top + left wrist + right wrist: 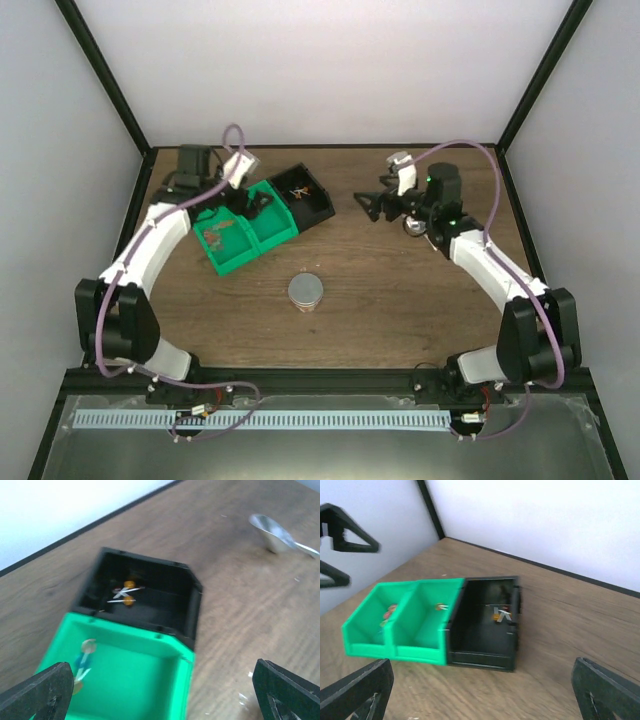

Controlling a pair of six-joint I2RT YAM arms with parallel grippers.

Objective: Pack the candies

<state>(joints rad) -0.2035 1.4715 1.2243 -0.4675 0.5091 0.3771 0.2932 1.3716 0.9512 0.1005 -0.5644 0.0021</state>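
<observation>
Candies are seen inside the black bin and green bin; the left gripper and right gripper are both spread wide, empty.

The table is brown wood with darker streaks. Near its far left corner sit two bright green bins and a black bin. The candies in the black bin are orange with shiny white bits. The lid is grey. The scoop is silver. The left arm and right arm are white with black joints. Their cables are purple. The left gripper and right gripper are black. The walls are white, with black bars at the corners.
</observation>
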